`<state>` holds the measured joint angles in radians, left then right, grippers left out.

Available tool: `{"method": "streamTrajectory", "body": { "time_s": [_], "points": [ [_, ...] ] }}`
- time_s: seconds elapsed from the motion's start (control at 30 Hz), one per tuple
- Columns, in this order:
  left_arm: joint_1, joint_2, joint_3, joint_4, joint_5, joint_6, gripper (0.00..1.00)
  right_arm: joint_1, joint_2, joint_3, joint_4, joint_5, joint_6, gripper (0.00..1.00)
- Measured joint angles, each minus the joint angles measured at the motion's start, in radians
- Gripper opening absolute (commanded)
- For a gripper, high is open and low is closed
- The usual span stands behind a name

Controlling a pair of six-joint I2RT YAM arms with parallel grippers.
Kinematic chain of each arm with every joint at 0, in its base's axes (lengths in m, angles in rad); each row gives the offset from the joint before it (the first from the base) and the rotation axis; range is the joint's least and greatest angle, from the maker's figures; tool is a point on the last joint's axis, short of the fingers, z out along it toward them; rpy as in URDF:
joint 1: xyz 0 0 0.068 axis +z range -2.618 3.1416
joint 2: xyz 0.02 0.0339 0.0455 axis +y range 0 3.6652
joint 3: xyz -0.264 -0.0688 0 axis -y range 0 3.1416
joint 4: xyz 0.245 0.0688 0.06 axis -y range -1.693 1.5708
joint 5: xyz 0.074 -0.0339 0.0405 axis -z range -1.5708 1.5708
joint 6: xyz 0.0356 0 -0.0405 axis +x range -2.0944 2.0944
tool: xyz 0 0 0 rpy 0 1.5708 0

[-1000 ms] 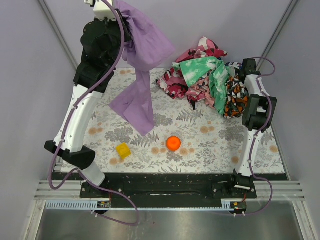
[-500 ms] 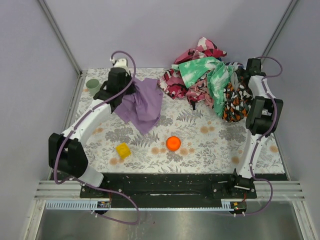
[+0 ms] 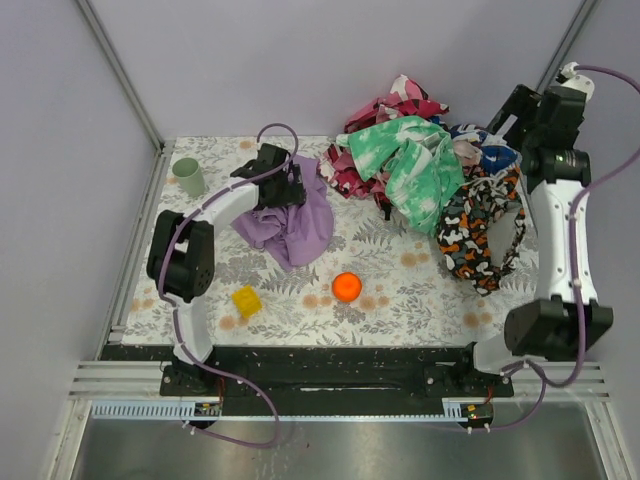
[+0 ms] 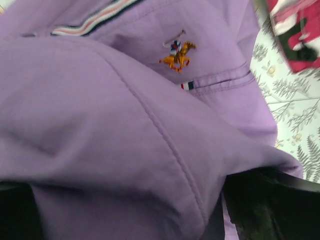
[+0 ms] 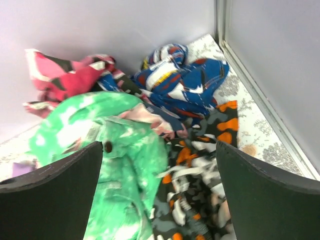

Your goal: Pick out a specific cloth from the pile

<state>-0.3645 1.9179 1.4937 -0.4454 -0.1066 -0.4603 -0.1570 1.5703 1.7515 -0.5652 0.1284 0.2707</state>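
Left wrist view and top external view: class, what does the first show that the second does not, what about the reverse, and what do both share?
Only left wrist: a small embroidered horse-and-rider logo and striped trim on the lilac cloth. Only top external: the orange ball, yellow block and green cup. Both: the lilac cloth lying on the leaf-print table, with the pile beside it.

- Plain lilac fabric cloth [image 3: 292, 215]: on the floral-print tabletop [image 3: 420, 290], left of centre.
- Heap of colourful patterned cloths [image 3: 410, 165]: upper right, to its right.
- Round orange ball [image 3: 347, 286]: below the cloth; yellow block [image 3: 246, 301] further left.
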Motion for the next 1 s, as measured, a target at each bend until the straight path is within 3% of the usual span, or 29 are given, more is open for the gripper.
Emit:
{"method": "streamTrajectory", "body": {
  "time_s": [0.1, 0.23, 0.53, 0.67, 0.87, 1.0],
  "points": [
    [-0.014, 0.029, 0.020, -0.055, 0.001, -0.004, 0.99, 0.008, -0.159, -0.103, 0.019, -0.007, 0.029, 1.00],
    [-0.053, -0.056, 0.016, -0.146, -0.035, -0.003, 0.99, 0.007, -0.340, -0.289, 0.023, -0.019, 0.085, 0.99],
    [-0.229, -0.576, -0.028, -0.280, -0.130, 0.009, 0.99, 0.007, -0.636, -0.674, 0.008, -0.071, 0.142, 0.99],
    [-0.262, -0.855, -0.217, -0.282, -0.166, -0.037, 0.99, 0.007, -0.772, -0.791, 0.008, -0.096, 0.142, 0.99],
    [-0.262, -1.289, -0.647, -0.327, -0.248, -0.170, 0.99, 0.007, -0.942, -0.988, 0.002, -0.093, 0.154, 0.99],
    [-0.262, -1.520, -0.798, -0.386, -0.275, -0.247, 0.99, 0.007, -1.036, -1.061, -0.005, -0.092, 0.169, 1.00]
  ]
}}
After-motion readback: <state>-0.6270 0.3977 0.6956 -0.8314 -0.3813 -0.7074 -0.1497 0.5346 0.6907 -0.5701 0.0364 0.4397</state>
